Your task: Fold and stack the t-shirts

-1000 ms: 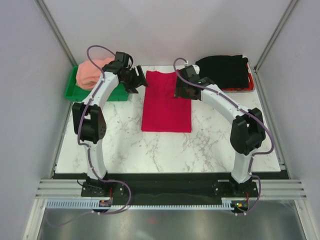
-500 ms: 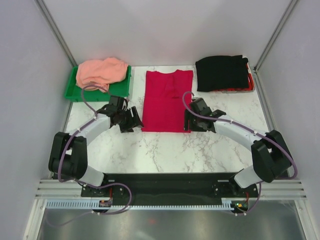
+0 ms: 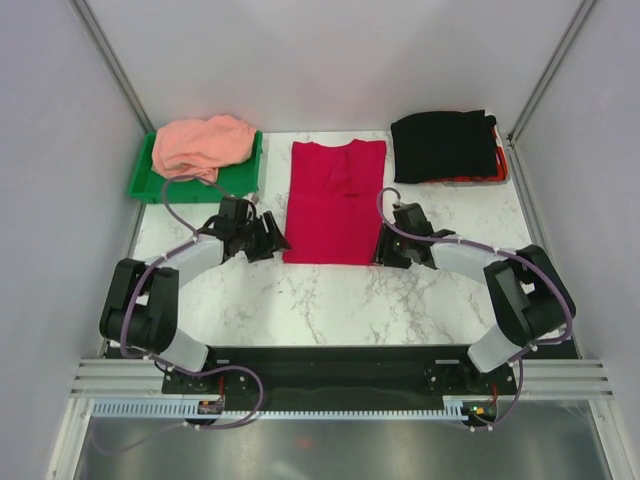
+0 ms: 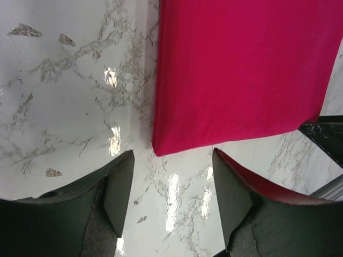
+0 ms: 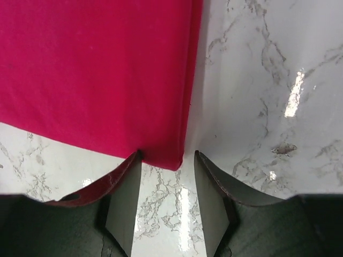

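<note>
A crimson-red t-shirt [image 3: 335, 200] lies flat on the marble table, folded into a long rectangle. My left gripper [image 3: 270, 240] is open at its near left corner [image 4: 161, 149], jaws apart on either side of the corner, not holding it. My right gripper [image 3: 385, 245] is open at the near right corner [image 5: 174, 160], its left finger touching the cloth edge. A black folded t-shirt [image 3: 445, 147] lies at the back right. A salmon-pink t-shirt [image 3: 200, 145] lies crumpled on the green tray [image 3: 240, 182] at the back left.
A red edge [image 3: 475, 180] shows under the black t-shirt. Grey walls enclose the table on three sides. Bare marble [image 3: 330, 300] lies between the red shirt and the arm bases.
Both arms swept from the shirt's far end down to its near corners, then edged slightly closer to them. The red shirt has not moved.
</note>
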